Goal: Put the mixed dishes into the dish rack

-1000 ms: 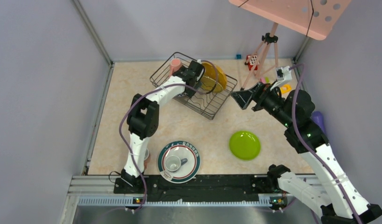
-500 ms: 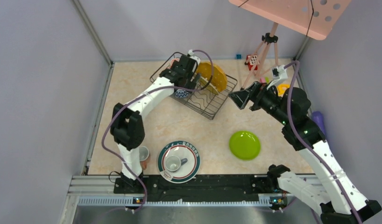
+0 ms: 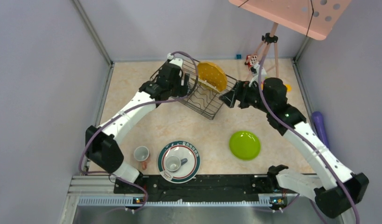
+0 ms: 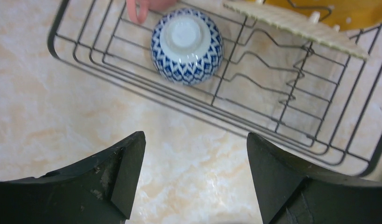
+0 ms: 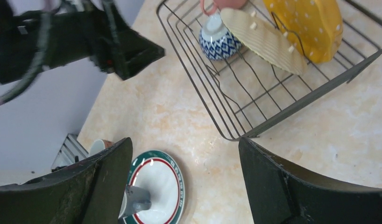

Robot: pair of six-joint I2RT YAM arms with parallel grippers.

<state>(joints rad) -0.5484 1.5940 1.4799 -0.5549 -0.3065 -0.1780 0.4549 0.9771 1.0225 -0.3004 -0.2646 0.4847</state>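
The dish rack point(image 3: 204, 101) stands at the back of the table. It holds an upside-down blue-white bowl point(image 4: 187, 46), a pink mug point(image 4: 141, 8), an olive-yellow plate point(image 4: 296, 27) and the yellow dotted plate point(image 3: 212, 74), both on edge. My left gripper point(image 4: 196, 135) is open and empty over the table beside the rack's near-left edge point(image 4: 273, 126). My right gripper point(image 5: 184, 140) is open and empty by the rack's right corner point(image 5: 236, 135). The lime green plate point(image 3: 244, 144) lies flat. The green-rimmed white plate point(image 3: 179, 161) carries a white cup point(image 3: 173, 163). Another small cup point(image 3: 141, 153) stands to its left.
A tripod point(image 3: 266, 51) with a pink board stands at the back right, with toy blocks point(image 3: 251, 59) by its feet. A purple object point(image 3: 318, 125) lies along the right wall. Grey walls close in the table on three sides.
My left gripper has drawn back out of the rack to its left edge, leaving the bowl inside. My right gripper has moved left toward the rack's right corner.
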